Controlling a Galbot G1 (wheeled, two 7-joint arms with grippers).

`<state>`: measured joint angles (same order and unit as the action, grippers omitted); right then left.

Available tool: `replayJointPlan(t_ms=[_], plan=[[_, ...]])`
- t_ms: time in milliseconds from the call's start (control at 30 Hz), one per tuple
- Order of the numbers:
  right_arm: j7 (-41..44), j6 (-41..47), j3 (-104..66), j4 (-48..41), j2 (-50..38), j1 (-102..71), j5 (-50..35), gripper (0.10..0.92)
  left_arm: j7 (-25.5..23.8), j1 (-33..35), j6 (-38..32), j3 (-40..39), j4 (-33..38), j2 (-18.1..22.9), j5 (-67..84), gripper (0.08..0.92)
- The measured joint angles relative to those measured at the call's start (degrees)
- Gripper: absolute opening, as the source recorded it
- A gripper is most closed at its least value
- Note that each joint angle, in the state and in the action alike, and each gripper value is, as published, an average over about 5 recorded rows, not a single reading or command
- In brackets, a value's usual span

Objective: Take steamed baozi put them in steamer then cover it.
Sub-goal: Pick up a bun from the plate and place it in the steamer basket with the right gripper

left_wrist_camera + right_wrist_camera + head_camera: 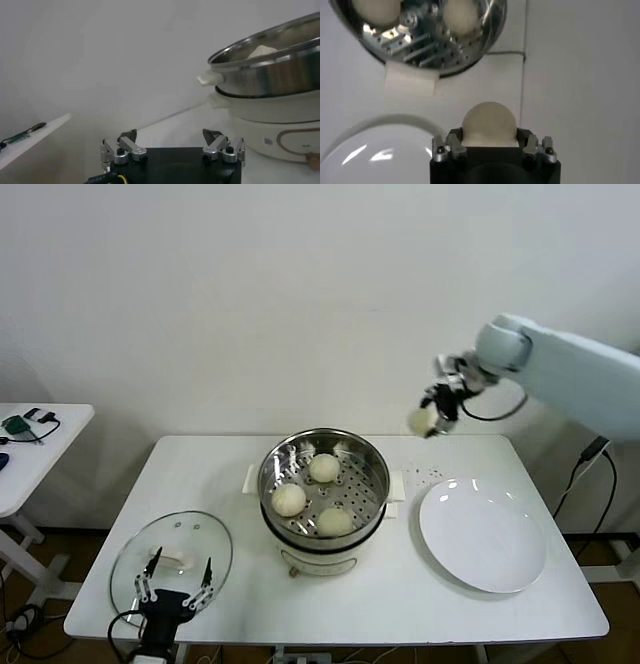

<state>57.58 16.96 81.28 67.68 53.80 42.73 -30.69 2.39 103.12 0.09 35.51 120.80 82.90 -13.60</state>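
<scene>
Head view, right end effector (428, 422) clamped on a steamed baozi (489, 124), raised above the counter (400, 584) between steamer (372, 459) and plate (483, 536), three baozi in the steamer, left end effector (178, 592) spread open, seemingly over the glass lid (170, 549)

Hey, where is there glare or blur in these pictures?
Head view: soft glare on the white plate and glass lid. Right wrist view: highlights on the plate rim, and the held baozi looks soft. Left wrist view: the steamer is slightly blurred.

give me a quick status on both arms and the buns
Right pincer shut on fourth baozi, high beside steamer. Left pincer open over glass lid. Three buns in. Path clear.
</scene>
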Motion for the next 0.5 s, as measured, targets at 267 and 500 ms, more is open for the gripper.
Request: replayJointPlan(t_ms=[267,500], plan=[[-4.8,5.8,6.1,5.5,4.9,3.5,-9.4,0.679,-0.3,0.1,-0.1,-0.4,0.7,-0.9,0.3,0.823],[-7.5,8.5,10.4,7.7,9.0,4.2,-13.8,0.679,-0.5,0.3,-0.1,-0.5,0.8,-1.1,0.4,0.823]])
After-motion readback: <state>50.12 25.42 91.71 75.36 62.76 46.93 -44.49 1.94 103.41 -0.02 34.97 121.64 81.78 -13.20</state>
